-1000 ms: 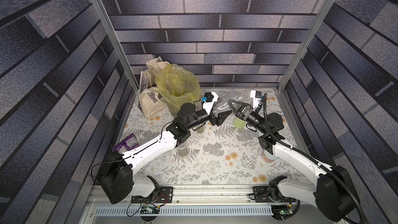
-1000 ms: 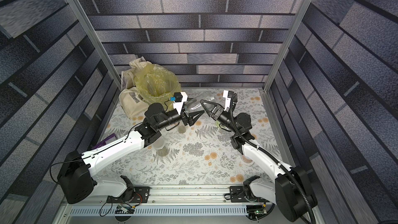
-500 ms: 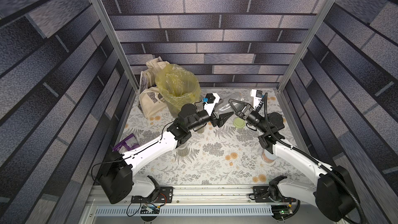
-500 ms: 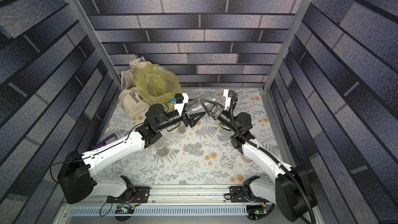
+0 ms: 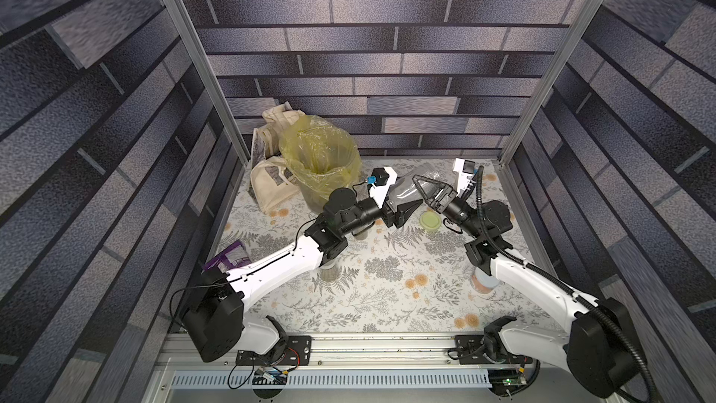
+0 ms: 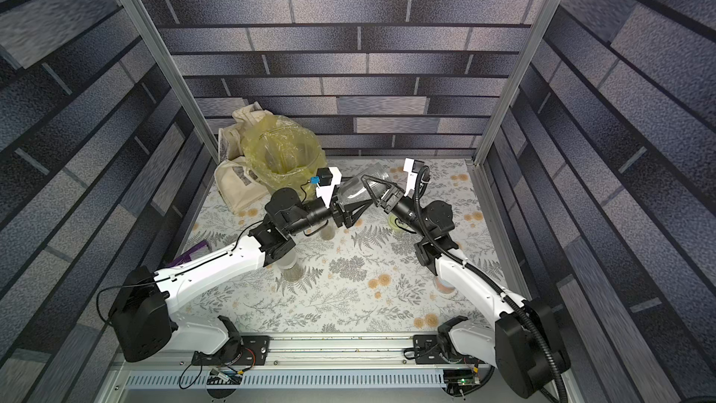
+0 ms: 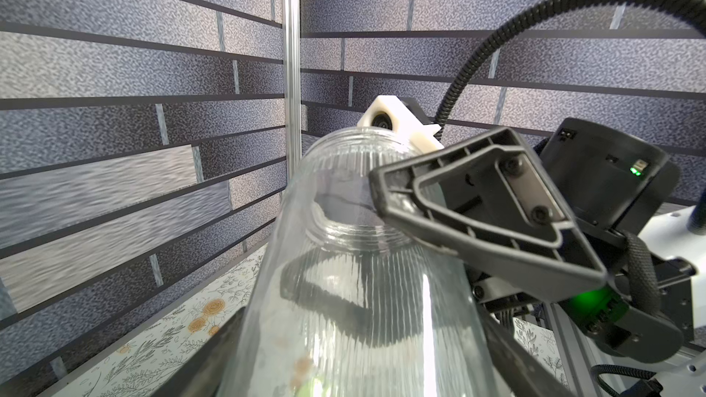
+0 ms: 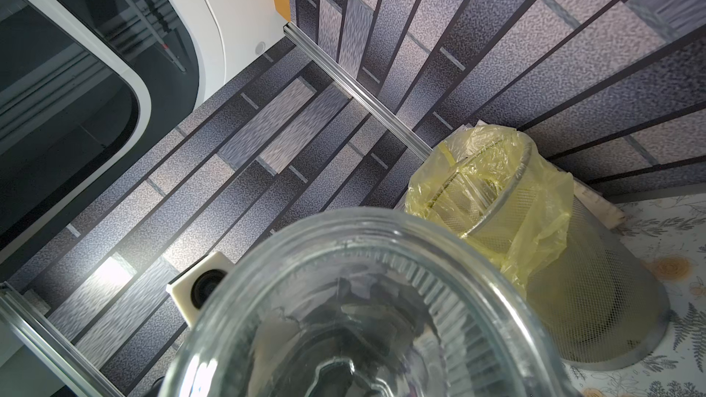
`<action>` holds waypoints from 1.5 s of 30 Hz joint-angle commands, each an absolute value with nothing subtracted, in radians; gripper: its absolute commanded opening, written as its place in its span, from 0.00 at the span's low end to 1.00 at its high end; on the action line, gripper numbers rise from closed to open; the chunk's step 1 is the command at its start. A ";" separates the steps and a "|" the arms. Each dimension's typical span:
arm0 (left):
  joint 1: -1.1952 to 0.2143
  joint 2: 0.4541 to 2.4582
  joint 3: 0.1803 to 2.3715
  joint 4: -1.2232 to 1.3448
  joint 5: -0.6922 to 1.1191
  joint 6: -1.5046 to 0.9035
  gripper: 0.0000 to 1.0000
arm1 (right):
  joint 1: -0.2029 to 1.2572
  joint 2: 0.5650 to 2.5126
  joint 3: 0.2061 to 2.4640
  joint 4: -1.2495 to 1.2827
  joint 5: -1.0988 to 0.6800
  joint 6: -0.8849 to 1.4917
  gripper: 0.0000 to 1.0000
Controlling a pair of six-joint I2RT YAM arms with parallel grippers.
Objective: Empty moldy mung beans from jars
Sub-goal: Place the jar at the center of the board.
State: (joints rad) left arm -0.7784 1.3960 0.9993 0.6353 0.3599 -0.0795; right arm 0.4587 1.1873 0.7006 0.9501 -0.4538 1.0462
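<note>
A wide clear ribbed jar (image 5: 405, 189) (image 7: 355, 299) hangs tilted above the table's back middle, lidless and looking empty. My left gripper (image 5: 405, 197) (image 7: 359, 376) is shut on its body. My right gripper (image 5: 422, 188) stands open with a finger on each side of the jar's far end; its upper finger (image 7: 477, 204) lies close along the glass. The jar (image 8: 363, 299) hides those fingers in the right wrist view. Its pale green lid (image 5: 430, 220) lies on the table. Two more jars (image 5: 329, 271) (image 5: 362, 233) stand under my left arm, the nearer with grey-green mung beans.
The grey mesh bin with a yellow bag (image 5: 319, 157) (image 8: 573, 280) stands at the back left, with cloth bags (image 5: 267, 184) beside it. A pinkish can (image 5: 484, 283) sits partly under my right arm. A purple packet (image 5: 228, 259) lies at the left edge.
My right gripper's fingers have drawn closer together round the jar's end. The left arm and the jar have barely moved.
</note>
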 commanded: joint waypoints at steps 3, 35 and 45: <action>-0.812 1.390 1.020 0.723 0.426 -0.080 0.55 | 0.465 1.221 0.733 0.909 -0.435 0.982 0.88; -0.802 1.333 1.057 0.375 0.178 -0.006 1.00 | 0.466 1.116 0.830 0.474 -0.298 0.619 0.49; -0.788 1.245 1.055 0.237 -0.010 0.038 1.00 | 0.466 1.096 0.842 0.324 -0.064 0.365 0.50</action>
State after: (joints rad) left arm -0.7971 1.2919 1.0500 0.2859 0.0795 0.0006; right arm 0.4648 1.1248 0.8078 0.3267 -0.1822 0.4877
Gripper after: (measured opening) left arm 0.999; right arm 0.838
